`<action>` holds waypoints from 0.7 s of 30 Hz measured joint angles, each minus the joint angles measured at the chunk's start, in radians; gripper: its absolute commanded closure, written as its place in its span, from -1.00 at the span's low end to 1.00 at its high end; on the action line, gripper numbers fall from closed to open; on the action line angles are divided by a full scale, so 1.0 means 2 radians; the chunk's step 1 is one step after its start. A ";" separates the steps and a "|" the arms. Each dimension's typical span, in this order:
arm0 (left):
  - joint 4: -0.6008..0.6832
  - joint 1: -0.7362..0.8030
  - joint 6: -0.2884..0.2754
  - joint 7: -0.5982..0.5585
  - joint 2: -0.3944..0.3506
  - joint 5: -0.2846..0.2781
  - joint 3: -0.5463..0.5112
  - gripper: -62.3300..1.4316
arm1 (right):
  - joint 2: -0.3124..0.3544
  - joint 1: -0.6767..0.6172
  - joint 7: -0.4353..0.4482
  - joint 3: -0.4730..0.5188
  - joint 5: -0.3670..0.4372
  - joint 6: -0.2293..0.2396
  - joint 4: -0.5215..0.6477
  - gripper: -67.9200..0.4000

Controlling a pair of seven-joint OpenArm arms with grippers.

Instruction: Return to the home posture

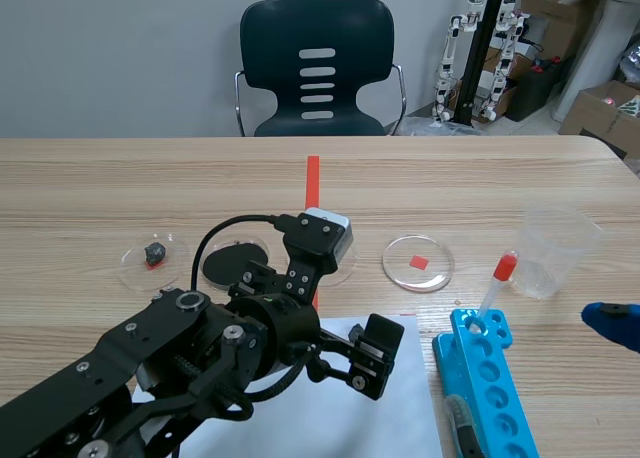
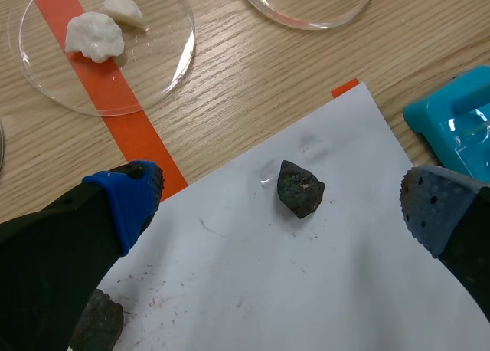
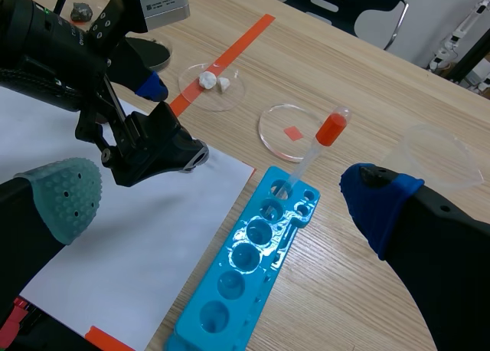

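Note:
My left gripper (image 2: pixel 280 213) hangs open low over a white paper sheet (image 2: pixel 321 290). A small dark rock (image 2: pixel 300 188) lies on the sheet between its fingers, untouched. A second dark lump (image 2: pixel 98 320) lies by the left finger. In the scene view the left arm reaches over the sheet (image 1: pixel 330 413) to the table's middle, gripper (image 1: pixel 350 363) pointing down. My right gripper (image 3: pixel 222 198) stands open above a blue tube rack (image 3: pixel 253 267) and holds nothing. Its blue pad shows at the scene view's right edge (image 1: pixel 610 324), its grey-green one at the bottom by the rack. A red-capped tube (image 1: pixel 498 286) leans in the rack (image 1: pixel 487 378).
A petri dish with white lumps (image 2: pixel 153 83) sits on the orange tape. Another dish (image 1: pixel 418 262) lies over a red square, one (image 1: pixel 153 258) holds a dark rock, and a black disc (image 1: pixel 232 263) lies beside it. A clear plastic cup (image 1: pixel 555 250) stands at the right. A chair (image 1: pixel 317 68) stands behind the table.

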 measured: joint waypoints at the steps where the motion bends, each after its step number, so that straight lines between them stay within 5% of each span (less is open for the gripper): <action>1: 0.000 0.000 0.000 0.000 0.000 0.000 0.000 -1.00 | 0.000 0.000 0.000 0.000 0.000 0.000 0.000 -1.00; 15: 0.000 0.000 0.000 0.000 0.000 0.000 0.000 -1.00 | 0.000 0.000 0.000 0.000 0.000 0.000 0.000 -1.00; 21: 0.005 0.003 -0.038 -0.033 -0.019 0.000 0.000 -1.00 | 0.000 0.000 0.000 0.000 0.000 0.000 0.000 -1.00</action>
